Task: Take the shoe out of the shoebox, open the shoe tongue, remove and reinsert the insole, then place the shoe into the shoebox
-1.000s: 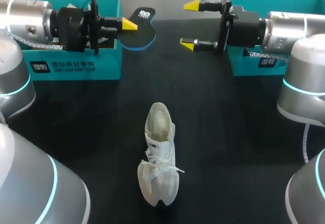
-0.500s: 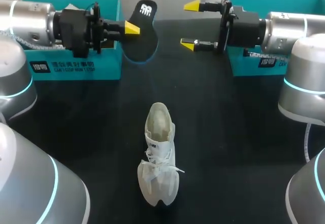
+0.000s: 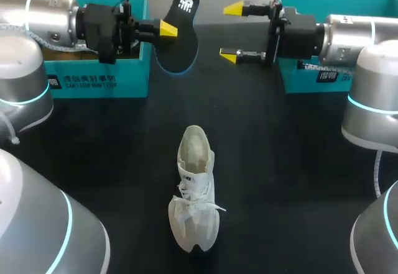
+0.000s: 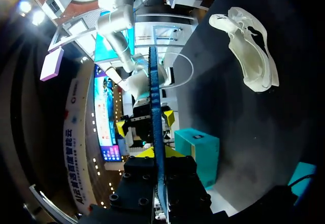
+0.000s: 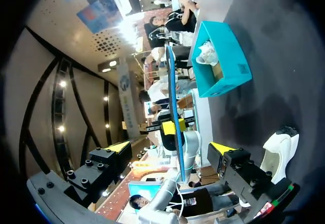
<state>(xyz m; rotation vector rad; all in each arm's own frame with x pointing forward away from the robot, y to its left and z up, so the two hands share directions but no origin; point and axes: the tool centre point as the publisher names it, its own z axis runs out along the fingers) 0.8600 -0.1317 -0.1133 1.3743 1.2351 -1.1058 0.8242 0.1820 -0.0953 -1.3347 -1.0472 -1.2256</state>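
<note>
Bare dark table (image 3: pixel 280 162) lies all round the one white shoe (image 3: pixel 194 190), upright mid-table and well apart from the two teal boxes, left shoebox (image 3: pixel 99 81) and right shoebox (image 3: pixel 311 78). The left gripper (image 3: pixel 169 30) clamps the single black insole (image 3: pixel 181 50) aloft between them; the right gripper (image 3: pixel 231 30) gapes wide, holding nothing

Cloth shoe (image 3: pixel 194 190) lies on matt tabletop (image 3: pixel 280 168); insole (image 3: pixel 180 50) matt, shoebox (image 3: pixel 135 69) smooth cardboard.
</note>
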